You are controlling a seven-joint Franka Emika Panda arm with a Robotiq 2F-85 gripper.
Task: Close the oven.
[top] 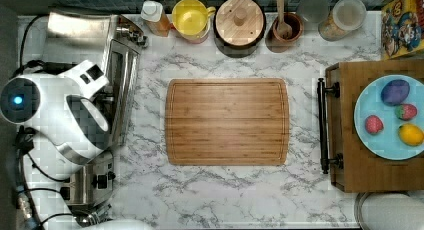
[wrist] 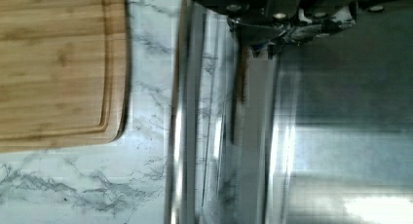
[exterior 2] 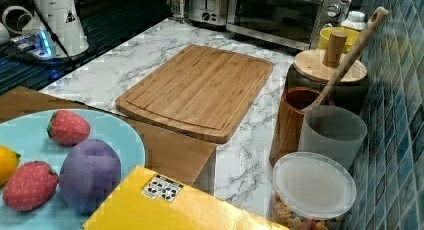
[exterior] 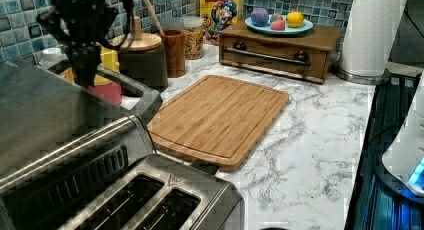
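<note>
Oven point(exterior 2: 280, 17), boxy brushed steel, glass door, bar handle, fingers point(exterior: 85, 65) above, gap unclear

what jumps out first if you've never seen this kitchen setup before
The big bamboo cutting board lies bare in the middle of the marble counter. At the top view's left the white robot arm leans over the stainless-steel oven, with a two-slot toaster beside it. At the top view's right, a blue plate of toy fruit sits on a wooden drawer box.
</note>
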